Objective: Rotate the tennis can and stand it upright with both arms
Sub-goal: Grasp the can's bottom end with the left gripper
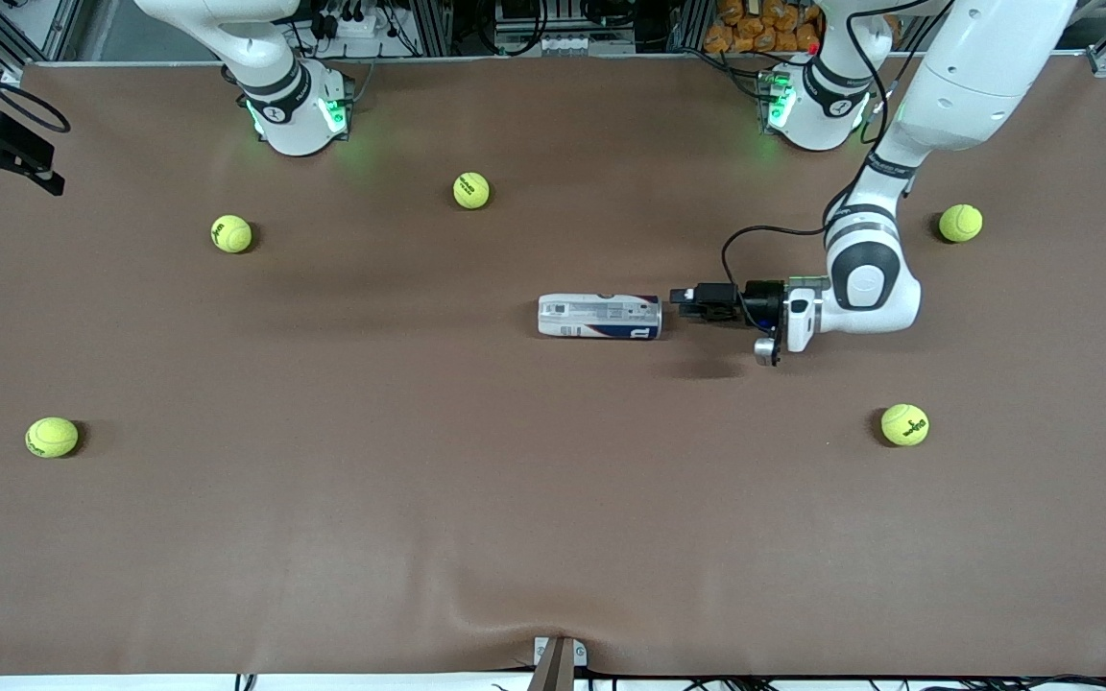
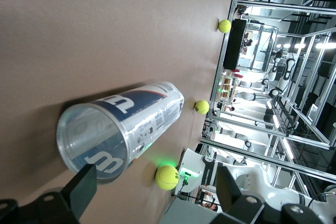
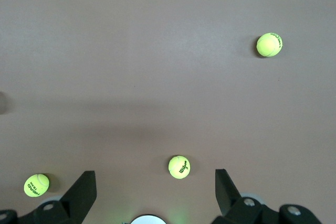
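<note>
The tennis can (image 1: 599, 317) lies on its side in the middle of the brown table, its navy "W" end toward the left arm's end of the table. My left gripper (image 1: 680, 297) is turned level, low over the table, and points at that end from a small gap away. In the left wrist view the can (image 2: 121, 129) shows its clear round end, and the left gripper (image 2: 156, 174) is open and empty. My right gripper (image 3: 153, 177) is open and empty, high above the table near its base (image 1: 299, 110); it is at the left edge of the front view.
Several yellow-green tennis balls lie scattered: one (image 1: 904, 424) and another (image 1: 960, 223) near the left arm, others (image 1: 471, 190), (image 1: 231, 233), (image 1: 52, 437) toward the right arm's end. The right wrist view shows a ball (image 3: 179, 167) below it.
</note>
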You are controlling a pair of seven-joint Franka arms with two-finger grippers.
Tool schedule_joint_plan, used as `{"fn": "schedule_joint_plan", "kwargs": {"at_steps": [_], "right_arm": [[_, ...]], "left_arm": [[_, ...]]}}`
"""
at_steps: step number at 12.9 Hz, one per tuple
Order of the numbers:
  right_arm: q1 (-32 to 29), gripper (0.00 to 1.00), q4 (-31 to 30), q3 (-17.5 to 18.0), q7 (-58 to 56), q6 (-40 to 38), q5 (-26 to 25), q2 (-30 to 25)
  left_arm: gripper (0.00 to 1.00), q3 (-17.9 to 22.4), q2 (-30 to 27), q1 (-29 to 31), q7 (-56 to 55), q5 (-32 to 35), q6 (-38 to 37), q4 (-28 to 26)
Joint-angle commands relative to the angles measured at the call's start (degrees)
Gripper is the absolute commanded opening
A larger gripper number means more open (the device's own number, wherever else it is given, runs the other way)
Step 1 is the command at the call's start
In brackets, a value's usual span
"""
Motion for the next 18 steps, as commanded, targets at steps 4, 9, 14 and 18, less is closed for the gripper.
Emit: {"fn": "schedule_joint_plan", "kwargs": {"at_steps": [4,9,14,18], "right_arm": [[-0.5,1.00,-1.2,0.3,-0.7,1.9,1.0,-0.6],[-0.5,1.00,-1.1,0.3,-0.7,1.6,1.0,-0.5],[-0.6,1.00,-0.9,0.1,-0.7,2.4,1.0,-0.4],[-0.6,1.00,-0.6,0.1,-0.7,2.3,1.2,-0.5]], "left_arm": [[0.93,0.0,3.5,-1.5,0.8,-1.6,0.8,3.5],[0.55,0.0,5.4,-2.6,0.8,-2.4,1.3,5.5],[0.00,0.0,5.8,-3.4,0.6,-3.6,1.6,6.4],[0.00,0.1,3.3,-4.9,-8.2,-0.7,1.7,8.8]]}}
